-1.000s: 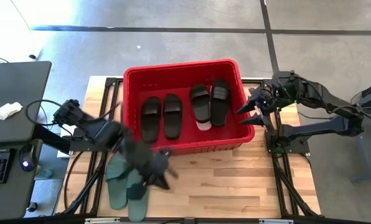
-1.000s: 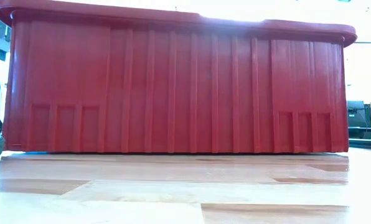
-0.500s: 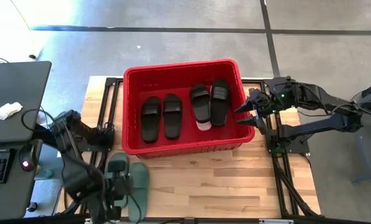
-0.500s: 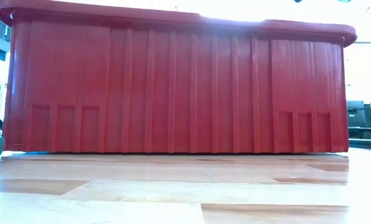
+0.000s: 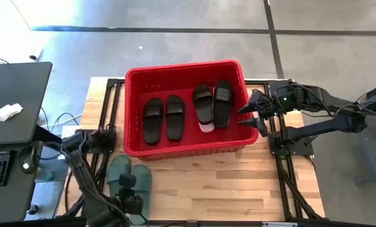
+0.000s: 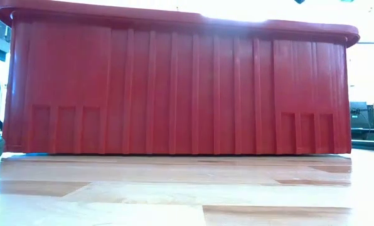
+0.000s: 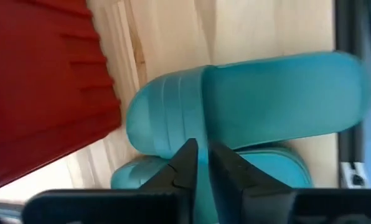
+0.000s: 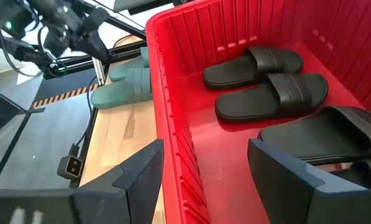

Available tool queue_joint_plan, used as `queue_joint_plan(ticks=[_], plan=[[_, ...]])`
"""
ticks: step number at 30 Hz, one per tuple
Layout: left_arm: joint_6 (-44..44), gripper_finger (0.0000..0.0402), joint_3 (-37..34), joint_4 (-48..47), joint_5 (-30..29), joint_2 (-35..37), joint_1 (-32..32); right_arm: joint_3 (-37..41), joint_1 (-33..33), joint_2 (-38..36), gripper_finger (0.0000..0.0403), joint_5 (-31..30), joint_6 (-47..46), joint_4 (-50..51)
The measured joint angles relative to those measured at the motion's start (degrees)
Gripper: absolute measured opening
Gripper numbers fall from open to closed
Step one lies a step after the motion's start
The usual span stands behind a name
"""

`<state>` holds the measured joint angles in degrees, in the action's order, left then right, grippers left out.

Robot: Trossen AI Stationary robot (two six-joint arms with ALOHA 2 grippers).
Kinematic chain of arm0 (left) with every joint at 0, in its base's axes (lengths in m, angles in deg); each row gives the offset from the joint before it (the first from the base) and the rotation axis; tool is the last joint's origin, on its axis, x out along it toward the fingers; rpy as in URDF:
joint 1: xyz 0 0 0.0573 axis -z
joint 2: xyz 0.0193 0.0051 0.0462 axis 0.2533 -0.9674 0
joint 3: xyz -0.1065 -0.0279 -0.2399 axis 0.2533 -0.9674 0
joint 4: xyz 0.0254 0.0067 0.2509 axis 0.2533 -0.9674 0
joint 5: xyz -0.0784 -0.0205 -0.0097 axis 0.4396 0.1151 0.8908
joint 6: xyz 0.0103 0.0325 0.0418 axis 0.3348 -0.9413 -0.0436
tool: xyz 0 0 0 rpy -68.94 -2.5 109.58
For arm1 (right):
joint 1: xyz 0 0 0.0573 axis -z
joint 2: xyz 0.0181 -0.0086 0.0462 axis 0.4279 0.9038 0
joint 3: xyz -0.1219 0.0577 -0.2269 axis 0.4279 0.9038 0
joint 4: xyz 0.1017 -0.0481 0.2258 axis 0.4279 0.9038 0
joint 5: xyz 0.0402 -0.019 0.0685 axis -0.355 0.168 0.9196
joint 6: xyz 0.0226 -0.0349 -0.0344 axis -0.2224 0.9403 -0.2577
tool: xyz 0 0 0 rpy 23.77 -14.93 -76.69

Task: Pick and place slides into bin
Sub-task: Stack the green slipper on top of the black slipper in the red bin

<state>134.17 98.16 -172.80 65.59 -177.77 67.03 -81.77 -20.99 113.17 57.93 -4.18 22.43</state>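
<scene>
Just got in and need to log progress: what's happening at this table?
A two-armed robot is loading slide sandals into a red bin. Four black slides already lie inside, with something pale showing under one pair. Two sage green slides lie on the wooden table in front of the bin. The left hand is right over them, fingers nearly together, nothing lifted. The right hand hangs open over the bin's right rim, holding nothing.
</scene>
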Motion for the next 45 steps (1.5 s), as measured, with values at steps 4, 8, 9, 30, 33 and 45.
queue_joint_plan(ticks=[4, 8, 9, 30, 33, 45], plan=[[0.24, 0.0077, -0.02, 0.06, 1.32, -4.05, -0.21, 0.00, 0.00, 0.35, 0.0222, 0.00, 0.01, 0.00], [1.16, 0.0147, -0.02, 0.07, 3.08, -7.45, -0.26, 0.00, 0.00, 0.91, 0.0222, 0.00, 0.16, -0.01], [1.23, 0.0164, -0.02, 0.09, 3.13, -8.11, -0.26, 0.00, 0.00, 1.01, 0.0222, -0.02, 0.50, 0.09], [16.45, 0.0178, -12.94, 1.74, 3.29, -11.42, -0.65, 0.02, 0.00, 2.73, 0.0222, -0.75, 2.45, 0.02], [16.43, 0.0151, -13.51, 1.97, 1.68, -11.42, -0.65, 0.02, 0.00, 2.73, 0.0222, -1.89, 2.50, 0.03], [16.40, 0.0009, -11.64, 2.91, 1.11, -11.40, -1.05, 0.02, 0.00, 2.73, 0.0222, -2.82, 2.60, 0.02]])
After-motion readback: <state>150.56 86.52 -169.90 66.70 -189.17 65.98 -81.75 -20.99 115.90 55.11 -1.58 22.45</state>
